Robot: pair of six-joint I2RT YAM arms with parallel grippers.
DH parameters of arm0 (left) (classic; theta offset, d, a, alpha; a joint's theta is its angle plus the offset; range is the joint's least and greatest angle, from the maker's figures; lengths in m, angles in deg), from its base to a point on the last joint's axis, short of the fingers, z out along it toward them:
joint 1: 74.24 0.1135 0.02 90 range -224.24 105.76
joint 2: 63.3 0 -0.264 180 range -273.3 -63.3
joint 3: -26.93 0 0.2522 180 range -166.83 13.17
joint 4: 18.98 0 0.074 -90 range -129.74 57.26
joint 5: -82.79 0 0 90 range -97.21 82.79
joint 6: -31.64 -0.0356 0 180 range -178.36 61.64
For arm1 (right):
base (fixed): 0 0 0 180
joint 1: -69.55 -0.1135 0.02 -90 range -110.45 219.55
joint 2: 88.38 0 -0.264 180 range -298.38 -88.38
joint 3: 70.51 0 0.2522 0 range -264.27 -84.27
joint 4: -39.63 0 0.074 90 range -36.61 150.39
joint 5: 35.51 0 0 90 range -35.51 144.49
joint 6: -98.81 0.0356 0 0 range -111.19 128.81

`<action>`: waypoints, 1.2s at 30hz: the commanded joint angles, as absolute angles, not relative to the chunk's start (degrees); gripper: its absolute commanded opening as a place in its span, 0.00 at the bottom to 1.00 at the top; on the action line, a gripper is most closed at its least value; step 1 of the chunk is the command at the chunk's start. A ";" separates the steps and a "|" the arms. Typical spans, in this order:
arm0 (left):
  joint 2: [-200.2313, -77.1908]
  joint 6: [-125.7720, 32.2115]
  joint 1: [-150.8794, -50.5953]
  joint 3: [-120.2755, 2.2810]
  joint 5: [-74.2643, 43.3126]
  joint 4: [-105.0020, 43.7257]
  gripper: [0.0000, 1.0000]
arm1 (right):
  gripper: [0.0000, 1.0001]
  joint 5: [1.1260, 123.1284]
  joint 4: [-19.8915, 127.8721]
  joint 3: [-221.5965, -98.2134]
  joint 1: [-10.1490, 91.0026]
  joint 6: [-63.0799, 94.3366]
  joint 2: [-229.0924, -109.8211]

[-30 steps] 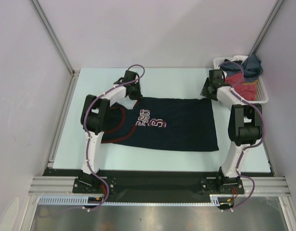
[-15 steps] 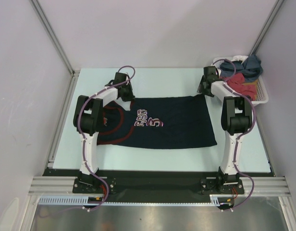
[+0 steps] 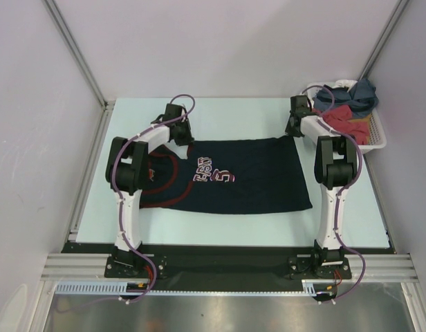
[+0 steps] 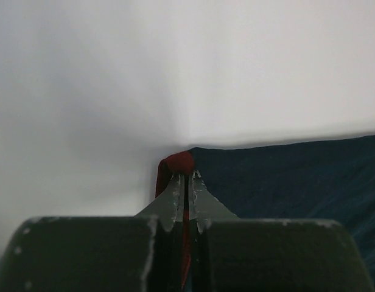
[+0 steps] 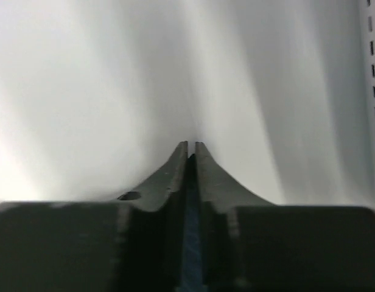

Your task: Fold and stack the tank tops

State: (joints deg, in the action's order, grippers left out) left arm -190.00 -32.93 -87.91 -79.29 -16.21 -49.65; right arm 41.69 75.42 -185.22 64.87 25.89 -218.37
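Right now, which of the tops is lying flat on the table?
The dark navy tank top with red trim and printed lettering. The slate-blue top and red garment sit bunched in the white basket.

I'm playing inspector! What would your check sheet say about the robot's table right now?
Surface: pale table, flat.
Job's things: navy tank top spread out mid-table, print up; slate-blue garment bunched in the basket.
Clutter: red garment and white garment, both in the basket.
Claws: left claw shut on the navy tank top's red trim; right claw shut on its far right corner.
Cables: purple cables run along both arms.
Surroundings: white walls, metal frame posts.
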 commanded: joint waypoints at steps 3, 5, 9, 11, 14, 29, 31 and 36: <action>-190.74 -35.60 -87.33 -84.72 -13.28 -52.25 0.00 | 0.00 41.12 74.31 -189.73 65.51 25.51 -218.45; -191.27 -35.51 -87.25 -85.87 -13.72 -52.43 0.00 | 0.00 42.00 74.66 -190.61 66.04 26.21 -218.63; -192.24 -35.60 -87.51 -89.47 -15.12 -52.69 0.00 | 0.00 42.09 72.65 -189.74 66.74 26.83 -216.70; -193.12 -35.95 -87.77 -91.32 -14.95 -53.39 0.00 | 0.00 42.27 71.94 -189.83 67.00 26.92 -215.56; -193.82 -36.74 -88.04 -94.93 -14.95 -55.24 0.00 | 0.00 44.72 72.20 -190.44 68.32 27.53 -214.50; -177.92 -39.46 -90.58 -74.03 -11.44 -43.30 0.01 | 0.00 47.90 68.43 -177.62 71.40 31.31 -204.40; -175.37 -39.38 -91.20 -70.86 -10.03 -41.62 0.01 | 0.00 48.16 68.16 -175.25 71.49 31.66 -202.91; -170.37 -39.90 -92.87 -65.94 -7.39 -40.65 0.00 | 0.00 48.42 66.93 -170.32 71.58 33.24 -200.70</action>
